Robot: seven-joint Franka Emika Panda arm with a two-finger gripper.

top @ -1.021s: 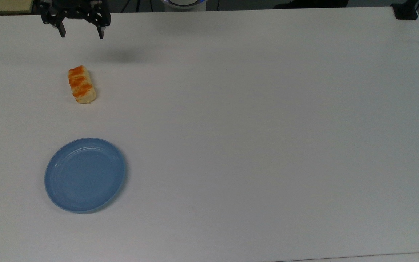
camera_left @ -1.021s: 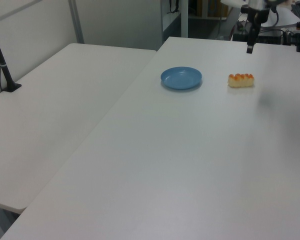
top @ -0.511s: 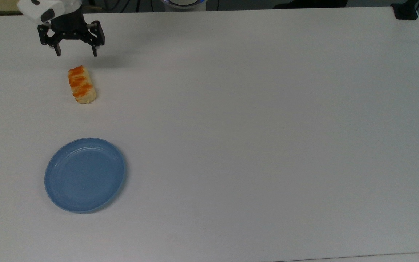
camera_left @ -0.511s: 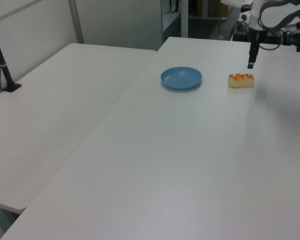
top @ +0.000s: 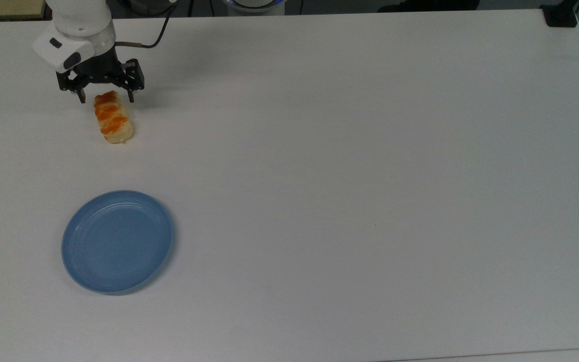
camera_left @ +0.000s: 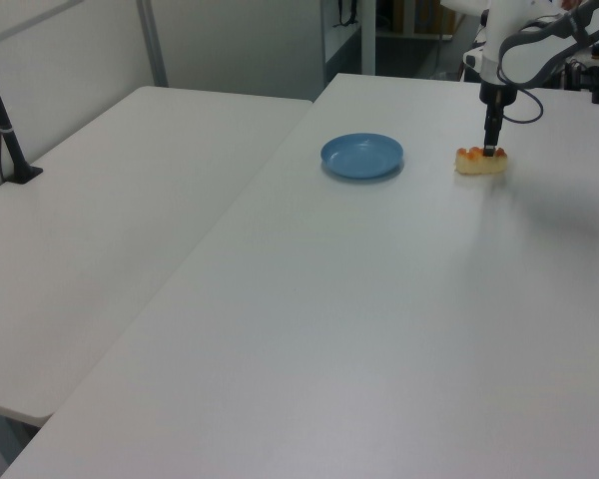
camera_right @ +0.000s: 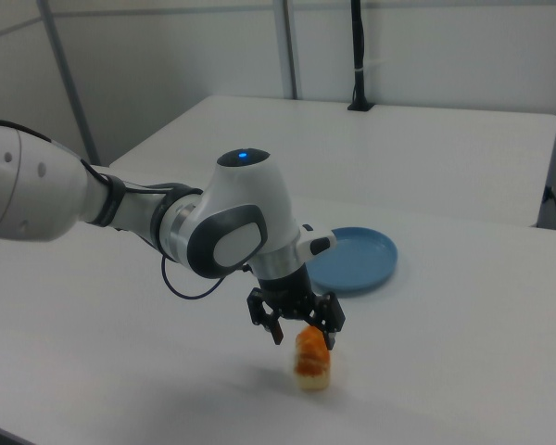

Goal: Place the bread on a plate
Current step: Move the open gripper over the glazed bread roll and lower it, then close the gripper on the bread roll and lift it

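Overhead, white table (top: 350, 176), grey partition wall (camera_right: 213, 56) behind.

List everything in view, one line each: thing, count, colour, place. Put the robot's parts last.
bread: 1, pale yellow with orange-brown stripes, lying on the table near the top view's upper left, apart from the plate.
plate: 1, light blue, on the table at the top view's lower left, nothing on it.
table: 1, white, holds the bread and plate.
second table: 1, white, alongside the first on the left view's left.
post: 1, black, standing at the second table's far edge in the left view.
arm: 1, white with grey joints, reaching over the table in the right view.
gripper: 1, black, open, its fingers either side of the bread's far end in the top view.
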